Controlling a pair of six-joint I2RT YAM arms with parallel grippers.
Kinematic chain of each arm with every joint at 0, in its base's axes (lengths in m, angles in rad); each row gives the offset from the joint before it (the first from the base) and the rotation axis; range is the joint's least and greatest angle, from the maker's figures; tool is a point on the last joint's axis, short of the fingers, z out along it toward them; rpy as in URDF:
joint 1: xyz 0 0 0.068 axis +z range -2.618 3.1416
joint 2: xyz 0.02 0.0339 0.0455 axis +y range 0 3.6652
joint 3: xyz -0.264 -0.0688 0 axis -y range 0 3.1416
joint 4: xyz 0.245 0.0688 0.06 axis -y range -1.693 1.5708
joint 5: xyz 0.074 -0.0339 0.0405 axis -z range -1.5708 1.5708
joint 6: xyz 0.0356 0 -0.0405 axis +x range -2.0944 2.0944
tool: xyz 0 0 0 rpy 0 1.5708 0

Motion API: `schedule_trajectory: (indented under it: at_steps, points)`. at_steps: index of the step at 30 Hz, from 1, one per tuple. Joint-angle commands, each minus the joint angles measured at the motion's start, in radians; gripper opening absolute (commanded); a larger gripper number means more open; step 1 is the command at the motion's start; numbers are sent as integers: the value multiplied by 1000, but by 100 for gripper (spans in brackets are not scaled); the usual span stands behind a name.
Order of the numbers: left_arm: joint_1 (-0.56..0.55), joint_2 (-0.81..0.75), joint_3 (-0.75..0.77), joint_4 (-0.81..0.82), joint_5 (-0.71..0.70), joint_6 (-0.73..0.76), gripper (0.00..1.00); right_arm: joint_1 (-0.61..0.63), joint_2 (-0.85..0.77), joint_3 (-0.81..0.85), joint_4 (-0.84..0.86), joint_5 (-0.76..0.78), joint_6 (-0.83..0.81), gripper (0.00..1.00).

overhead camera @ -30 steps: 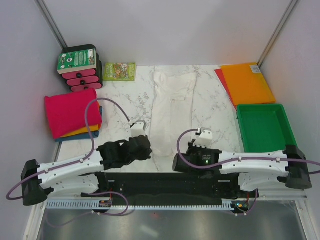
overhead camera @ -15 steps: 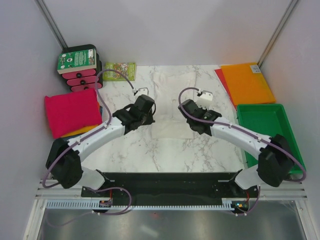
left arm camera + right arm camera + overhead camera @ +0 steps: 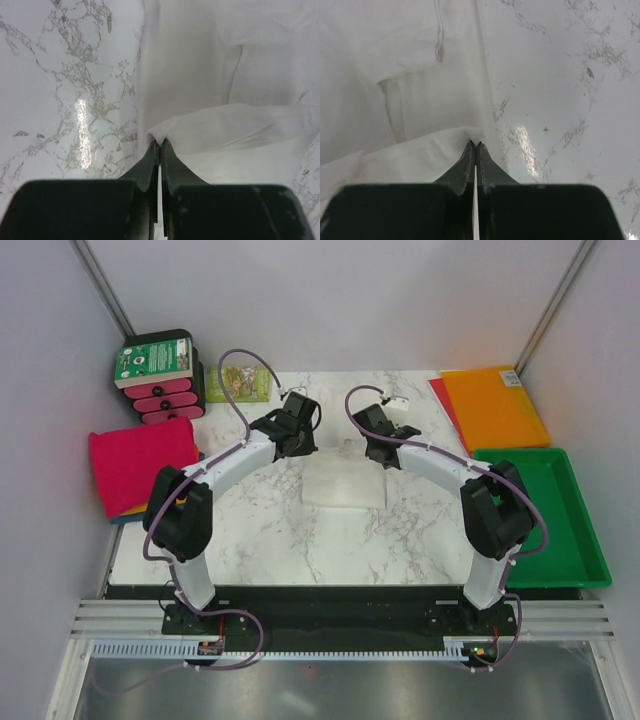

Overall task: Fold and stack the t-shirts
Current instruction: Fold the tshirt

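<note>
Pinching, left claw [image 3: 160, 142]: fingers pressed together on a raised edge of the white t-shirt [image 3: 200, 75].
Pinching, right claw [image 3: 475, 144]: likewise clamped on a lifted edge of the same shirt.
White t-shirt [image 3: 345, 480]: mid-desk, towards the far side, being doubled over into a short rectangle between the two claws.
Wrist views only: each shows the pinched cloth bunched at the fingertips, held over a flat lower layer with a sleeve seam, marble desk [image 3: 65, 100] beside it.
Top view only: both arms stretched far, left claw [image 3: 300, 430] and right claw [image 3: 378, 440] at the shirt's sides, about halfway along it. A magenta t-shirt [image 3: 140, 460] tops the pile at far left; green tray [image 3: 540, 510] and orange sheet [image 3: 495, 405] on the right.
Change: a second ago the arms lay folded at the near edge and the shirt lay full length. Its near hem has been carried about halfway to the far end.
</note>
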Motion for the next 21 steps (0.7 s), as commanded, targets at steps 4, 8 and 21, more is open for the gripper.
schedule_trajectory:
  at_steps: [4, 8, 21]
  points:
    - [27, 125, 194, -47, 7, 72, 2, -56, 91, 88, 42, -37, -38, 0]
    - [47, 200, 259, -69, 25, 74, 2, -80, 136, 128, 47, -52, -43, 0]
    - [61, 219, 345, -124, -50, 23, 46, -87, 67, 108, 166, -77, -99, 39]
